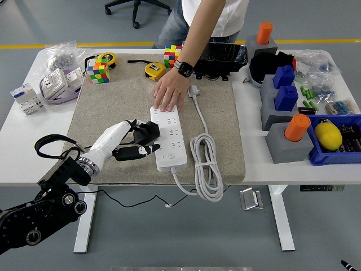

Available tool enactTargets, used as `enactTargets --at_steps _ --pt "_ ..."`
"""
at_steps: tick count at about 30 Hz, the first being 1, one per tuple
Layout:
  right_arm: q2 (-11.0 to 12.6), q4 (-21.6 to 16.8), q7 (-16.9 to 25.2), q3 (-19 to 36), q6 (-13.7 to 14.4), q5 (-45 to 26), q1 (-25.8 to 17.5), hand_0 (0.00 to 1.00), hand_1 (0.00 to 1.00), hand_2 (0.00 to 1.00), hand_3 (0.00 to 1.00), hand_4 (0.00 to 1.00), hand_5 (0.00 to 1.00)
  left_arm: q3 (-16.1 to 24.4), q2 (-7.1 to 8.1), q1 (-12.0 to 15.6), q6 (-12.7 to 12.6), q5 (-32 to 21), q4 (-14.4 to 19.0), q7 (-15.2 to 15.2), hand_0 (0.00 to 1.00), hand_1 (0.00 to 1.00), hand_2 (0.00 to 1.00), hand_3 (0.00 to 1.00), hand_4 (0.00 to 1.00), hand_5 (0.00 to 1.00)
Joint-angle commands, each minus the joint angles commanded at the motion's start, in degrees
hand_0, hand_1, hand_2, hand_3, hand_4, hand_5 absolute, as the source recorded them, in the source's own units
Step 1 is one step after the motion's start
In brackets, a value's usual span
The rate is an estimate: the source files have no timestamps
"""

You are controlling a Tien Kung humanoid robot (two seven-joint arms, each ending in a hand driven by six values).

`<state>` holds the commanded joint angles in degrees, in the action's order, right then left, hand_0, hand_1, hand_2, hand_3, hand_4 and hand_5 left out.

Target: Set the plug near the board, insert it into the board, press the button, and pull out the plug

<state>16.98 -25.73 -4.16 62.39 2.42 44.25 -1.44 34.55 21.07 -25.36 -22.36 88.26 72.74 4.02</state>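
Observation:
A white power strip (169, 138) lies on the beige mat (113, 101), its white cable (206, 164) coiled to its right. My left hand (138, 141) is shut on a black plug adapter (148, 132) and holds it against the strip's left edge, tilted. A person's hand (168, 93) reaches from the far side and presses down on the strip's far end. My right hand is out of view.
Two Rubik's cubes (97, 71), yellow tape measures (153, 70) and a black case (225, 56) lie at the back. Grey blocks with blue and orange pegs (285, 96) and a blue bin (338, 141) stand right. Bags and white sockets (56, 84) lie left.

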Motion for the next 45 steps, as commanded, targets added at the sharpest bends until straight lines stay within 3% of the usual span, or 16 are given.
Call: enactTargets --at_steps 26,45 --pt "0.2 -0.1 0.0 -0.6 0.0 -0.2 0.2 0.615 0.669 0.641 0.566 0.984 0.586 -4.9 -2.30 -5.8 2.0 -0.1 0.8 0.8 0.747 0.759 0.743 0.728 0.860 0.577" --pt "0.1 -0.1 0.0 -0.5 0.0 -0.2 0.1 0.614 0.668 0.641 0.566 0.985 0.587 -5.2 -2.43 -6.2 1.8 -0.1 0.9 0.5 0.739 0.736 0.734 0.709 0.850 0.567"
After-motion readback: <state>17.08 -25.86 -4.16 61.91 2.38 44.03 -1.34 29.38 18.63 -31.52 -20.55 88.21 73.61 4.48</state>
